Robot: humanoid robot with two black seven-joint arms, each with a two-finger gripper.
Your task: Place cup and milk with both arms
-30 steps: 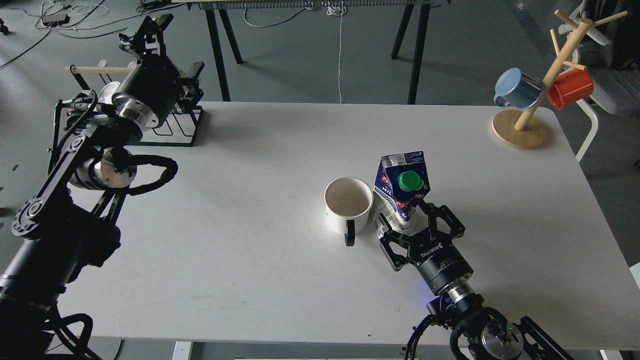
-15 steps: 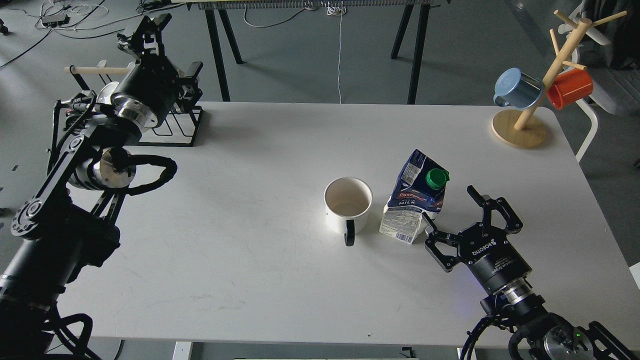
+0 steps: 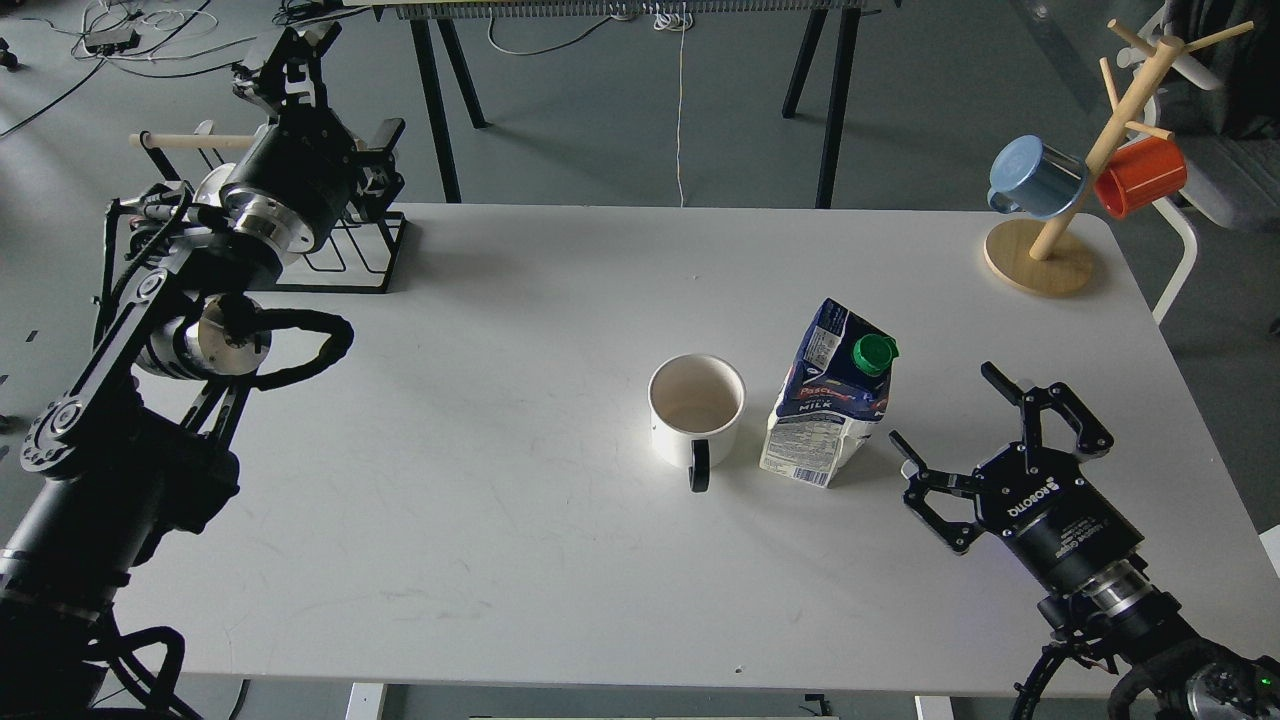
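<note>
A white cup (image 3: 696,408) with a black handle stands upright near the middle of the white table (image 3: 500,400), handle toward me. A blue and white milk carton (image 3: 827,407) with a green cap stands right beside it, on its right. My right gripper (image 3: 948,408) is open and empty, a short way to the right of the carton and apart from it. My left gripper (image 3: 290,45) is raised at the far left, beyond the table's back edge, away from both things; its fingers are seen dark and I cannot tell them apart.
A black wire rack (image 3: 350,255) stands at the table's back left corner. A wooden mug tree (image 3: 1085,160) at the back right holds a blue mug (image 3: 1035,178) and a red mug (image 3: 1140,176). Table legs and cables lie behind.
My right gripper has let go of the milk carton and drawn back to the right. The carton now stands upright beside the cup. The left arm has barely moved.
</note>
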